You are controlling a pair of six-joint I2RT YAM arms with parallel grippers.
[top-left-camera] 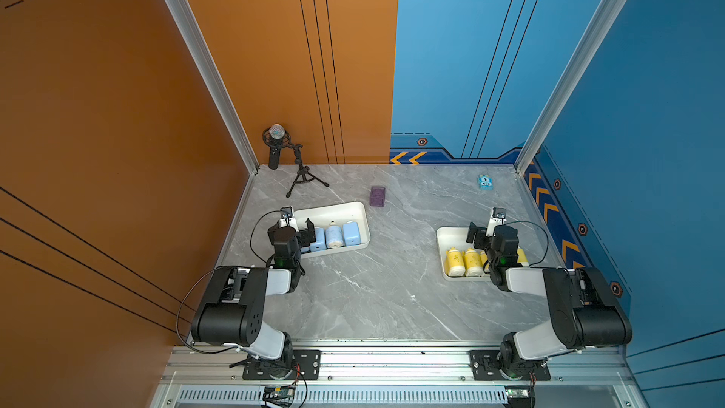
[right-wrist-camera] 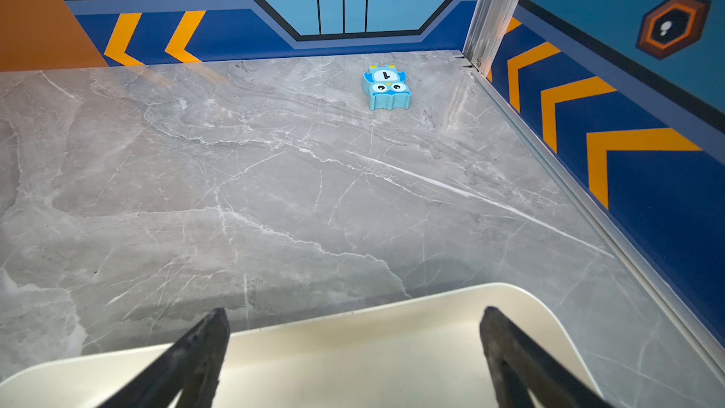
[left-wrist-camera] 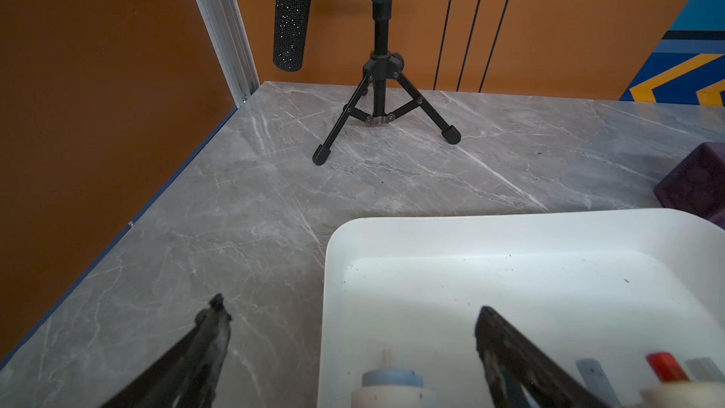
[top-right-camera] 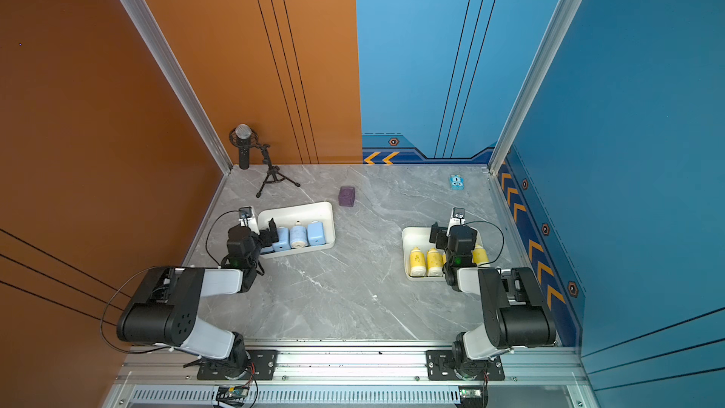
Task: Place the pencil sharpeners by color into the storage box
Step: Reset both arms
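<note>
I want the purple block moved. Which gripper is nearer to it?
Left. The left gripper is over the left tray, nearer to the purple block; the right gripper is over the right tray, across the table.

both top views high, looking down, share whole table (top-left-camera: 392, 288); wrist views low, close.

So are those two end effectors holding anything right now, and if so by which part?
Nothing is held. The left end effector and the right end effector both stand open and empty.
</note>
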